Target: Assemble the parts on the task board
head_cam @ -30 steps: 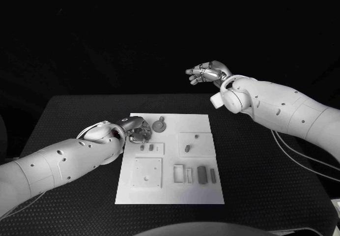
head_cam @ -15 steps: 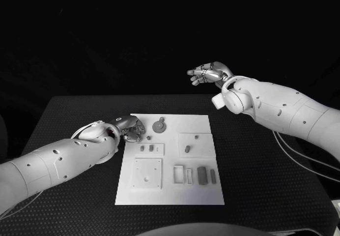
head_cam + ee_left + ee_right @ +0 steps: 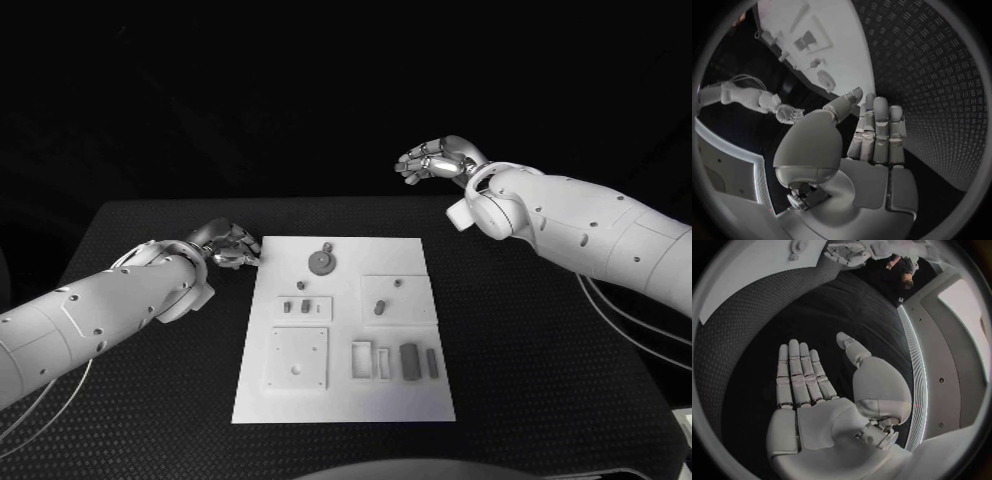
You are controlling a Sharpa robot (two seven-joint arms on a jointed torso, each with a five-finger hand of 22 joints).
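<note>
The white task board (image 3: 346,395) lies mid-table with grey parts on it: a round piece (image 3: 322,263) at its far end, small pegs (image 3: 379,307) in the middle, two dark bars (image 3: 411,359) nearer me. My left hand (image 3: 231,244) hovers over the black table just off the board's far left corner; in the left wrist view the left hand (image 3: 870,145) has straight fingers and holds nothing. My right hand (image 3: 440,160) is raised beyond the table's far edge; in the right wrist view the right hand (image 3: 814,390) shows a flat, empty palm.
A square raised plate (image 3: 299,357) and two pale slots (image 3: 362,355) sit on the board's near half. Black table (image 3: 534,330) surrounds the board on both sides. The board (image 3: 817,35) also appears in the left wrist view ahead of the fingers.
My left hand has drawn back from beside the round piece, off the board to its far left corner. My right hand has drifted slightly right and stays raised.
</note>
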